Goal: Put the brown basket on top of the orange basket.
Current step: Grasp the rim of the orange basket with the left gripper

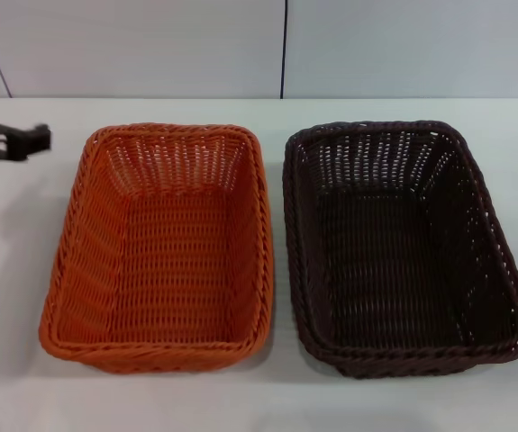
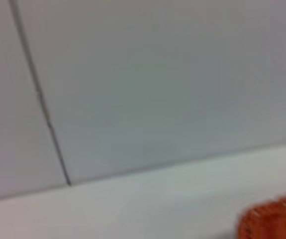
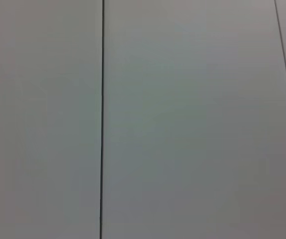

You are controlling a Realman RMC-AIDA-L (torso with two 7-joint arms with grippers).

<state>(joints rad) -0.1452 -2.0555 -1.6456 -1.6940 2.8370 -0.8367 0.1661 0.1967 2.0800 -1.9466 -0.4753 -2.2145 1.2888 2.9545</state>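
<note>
My left pincer [image 1: 24, 139], grip state unclear, hovers beside the orange basket [image 1: 164, 247]; the brown basket [image 1: 403, 247] sits alongside on the desk [image 1: 6, 270]

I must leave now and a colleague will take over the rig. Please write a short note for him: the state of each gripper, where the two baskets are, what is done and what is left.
Left gripper: at the far left of the table, beside the orange basket, not touching it, holding nothing. Whether it is open or shut cannot be told.
Right gripper: not in view; its wrist camera shows only the wall.
Orange basket: on the table, on the robot's left, empty.
Brown basket: on the table just to its right, side by side, empty.
Done: nothing yet; neither basket is gripped.
Left: grip the brown basket, lift it and set it on top of the orange basket.
</note>
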